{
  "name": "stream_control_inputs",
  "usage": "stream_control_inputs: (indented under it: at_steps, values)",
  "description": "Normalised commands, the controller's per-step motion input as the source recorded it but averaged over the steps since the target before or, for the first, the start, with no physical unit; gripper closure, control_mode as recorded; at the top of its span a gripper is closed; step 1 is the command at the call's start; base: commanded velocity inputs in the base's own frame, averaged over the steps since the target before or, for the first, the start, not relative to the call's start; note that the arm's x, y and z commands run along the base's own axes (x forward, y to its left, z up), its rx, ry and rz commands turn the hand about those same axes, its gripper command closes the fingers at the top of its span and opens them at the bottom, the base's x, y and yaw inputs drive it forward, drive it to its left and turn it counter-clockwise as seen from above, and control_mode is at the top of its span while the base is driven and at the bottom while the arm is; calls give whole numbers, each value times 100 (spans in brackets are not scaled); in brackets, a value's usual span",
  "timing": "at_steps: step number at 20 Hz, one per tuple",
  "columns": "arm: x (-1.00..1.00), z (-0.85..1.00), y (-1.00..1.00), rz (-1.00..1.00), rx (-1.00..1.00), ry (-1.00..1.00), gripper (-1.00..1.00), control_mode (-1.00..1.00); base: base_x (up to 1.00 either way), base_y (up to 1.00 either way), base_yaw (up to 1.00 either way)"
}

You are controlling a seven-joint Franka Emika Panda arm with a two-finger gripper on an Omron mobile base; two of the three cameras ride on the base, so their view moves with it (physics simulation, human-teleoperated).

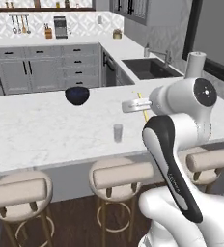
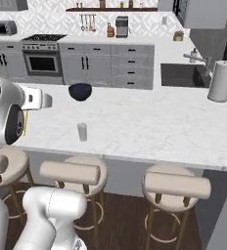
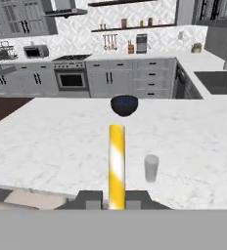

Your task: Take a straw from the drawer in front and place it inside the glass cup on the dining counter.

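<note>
With the fingers (image 3: 116,199) clamped on the straw (image 3: 117,163), held above the table (image 3: 52,141) beside the cup (image 3: 151,168), the carry looks nearly over; next, centring over the cup's mouth.

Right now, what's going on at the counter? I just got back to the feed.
The arm is holding the yellow straw in its tool, shut on it, above the near side of the dining counter. The straw points forward over the marble. The glass cup stands upright and empty a little to the right of the straw in the hand view, with a dark bowl farther back on the same slab. The straw is not yet in the cup.
</note>
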Motion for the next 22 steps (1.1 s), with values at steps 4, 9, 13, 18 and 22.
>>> stream_control_inputs:
  at_steps: [4,9,13,18,22]
  values:
    - [0,0,0,0,0,0,100,100,82,-50,32]
    - [0,0,0,0,0,0,100,100,99,-15,3]
    - [48,0,-11,0,0,4,100,-100,50,-1,0]
    - [77,-13,-57,17,6,1,100,-100,0,0,0]
    - [45,-27,-65,55,14,-4,100,-100,0,0,0]
